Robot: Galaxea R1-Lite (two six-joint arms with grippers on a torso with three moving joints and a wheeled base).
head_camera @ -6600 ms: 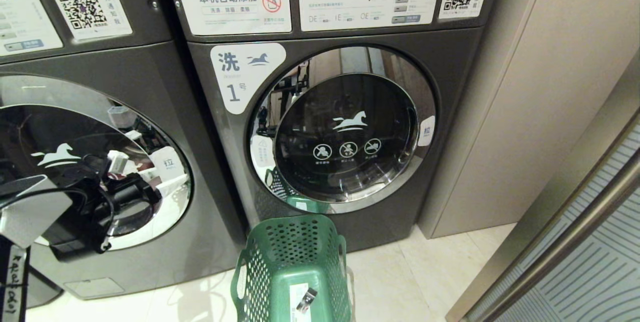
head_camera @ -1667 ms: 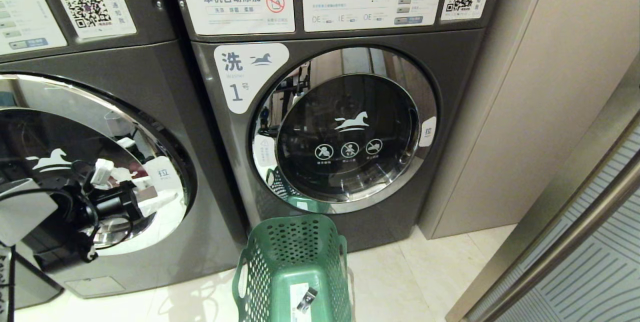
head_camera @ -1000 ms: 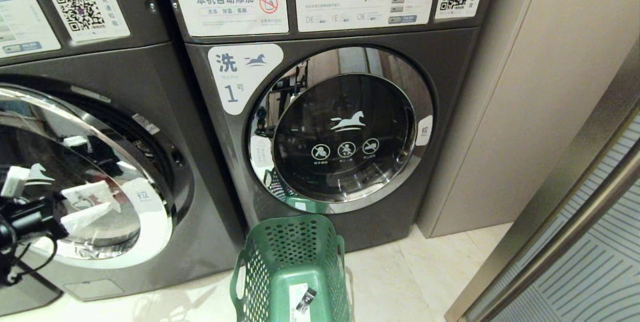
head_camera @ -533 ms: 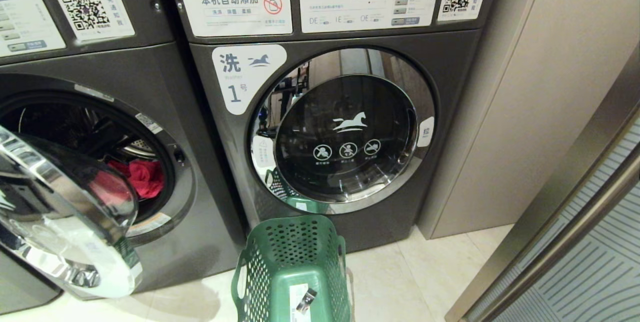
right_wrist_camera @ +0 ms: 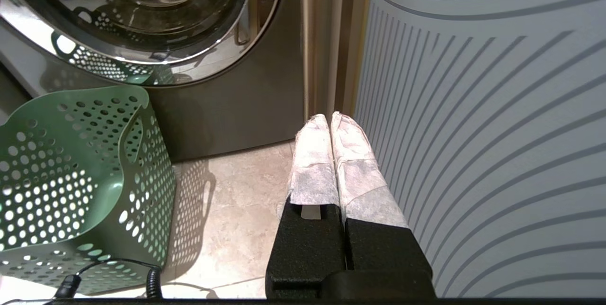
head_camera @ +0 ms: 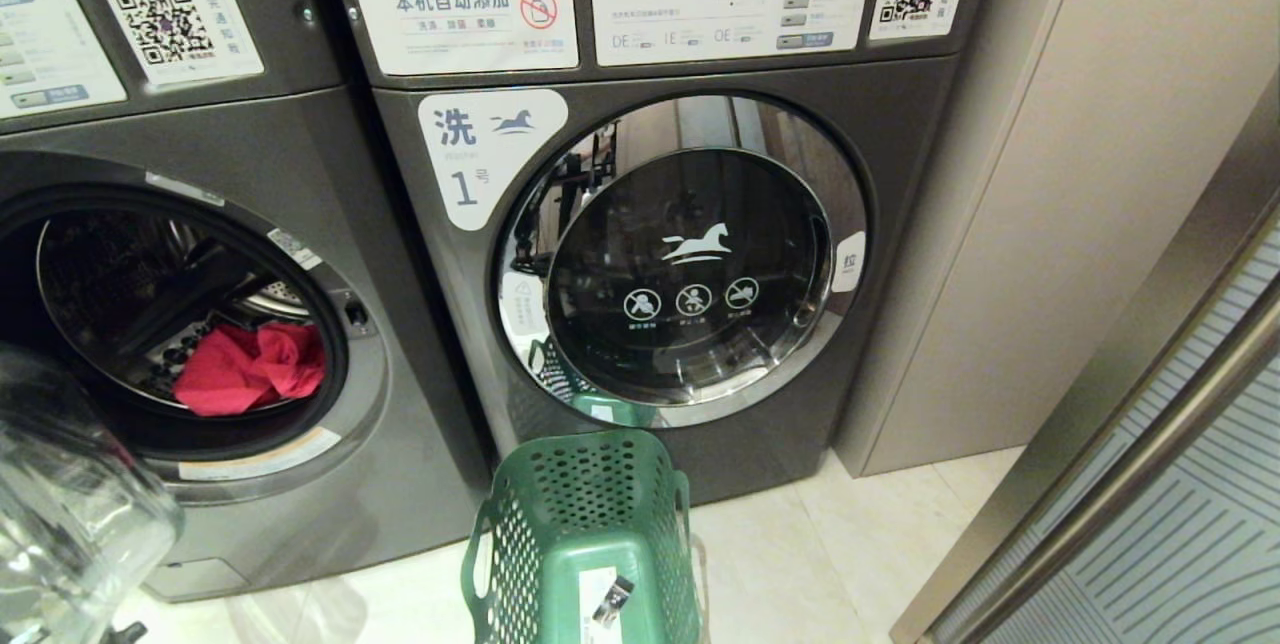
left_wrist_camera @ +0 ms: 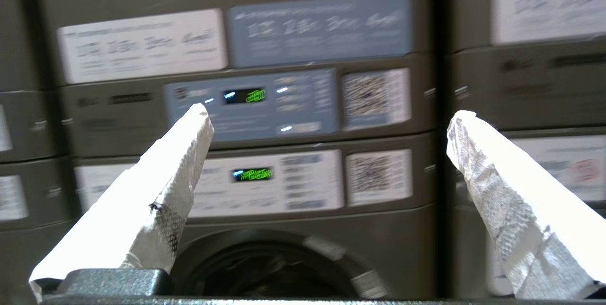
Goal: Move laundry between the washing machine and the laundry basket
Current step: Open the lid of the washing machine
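The washing machine [head_camera: 300, 154] on the left stands with its round glass door [head_camera: 70, 524] swung open toward the lower left. A red garment of the laundry [head_camera: 250, 369] lies at the front of its drum. The green laundry basket [head_camera: 585, 444] sits on the floor in front of the machine labelled 1, with no garment showing in it. My left gripper [left_wrist_camera: 330, 112] is open and empty, out of the head view, facing the washing machine [left_wrist_camera: 378, 248] from a short way off. My right gripper [right_wrist_camera: 327, 118] is shut on nothing, low beside the basket [right_wrist_camera: 71, 163].
The machine labelled 1 [head_camera: 680, 254] stands shut behind the basket, its display reading PUSH. A beige cabinet side [head_camera: 1050, 174] and a striped panel [right_wrist_camera: 473, 130] close off the right. Pale floor tiles [head_camera: 800, 564] lie between the basket and the panel.
The left machine's door has swung from nearly shut to wide open, uncovering the drum and the red garment. My left arm has left the head view.
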